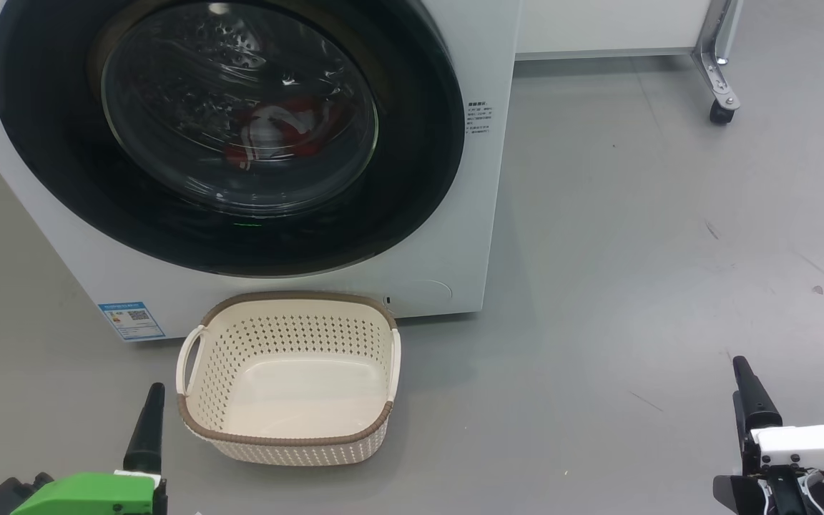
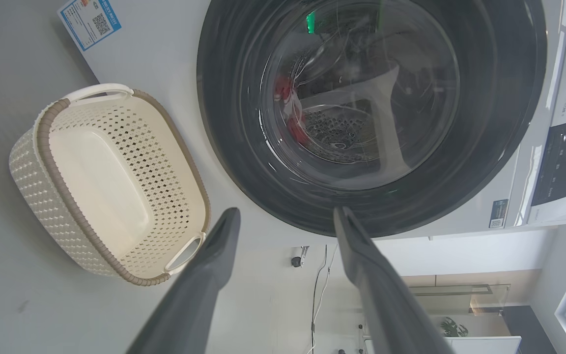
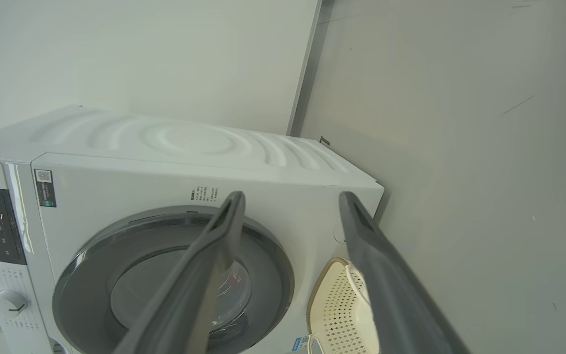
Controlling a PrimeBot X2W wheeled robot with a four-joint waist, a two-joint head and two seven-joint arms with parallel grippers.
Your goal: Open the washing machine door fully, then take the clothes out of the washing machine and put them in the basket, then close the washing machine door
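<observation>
Zero steps done: door (image 1: 226,214) shut, red clothes (image 1: 276,132) inside the washing machine (image 1: 476,214), basket (image 1: 290,450) empty on the floor (image 1: 634,250) just in front, left gripper (image 2: 287,211) and right gripper (image 3: 293,195) spread wide, empty.

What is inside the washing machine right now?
Through the closed washing machine door, red-and-white clothes lie in the perforated steel drum. Glare hides how many pieces.

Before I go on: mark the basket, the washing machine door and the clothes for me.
basket (image 1: 305,390): head view, bare inside floor.
washing machine door (image 1: 419,157): head view, black ring on its right side.
clothes (image 1: 315,118): head view, red fabric seen through the door's centre.
</observation>
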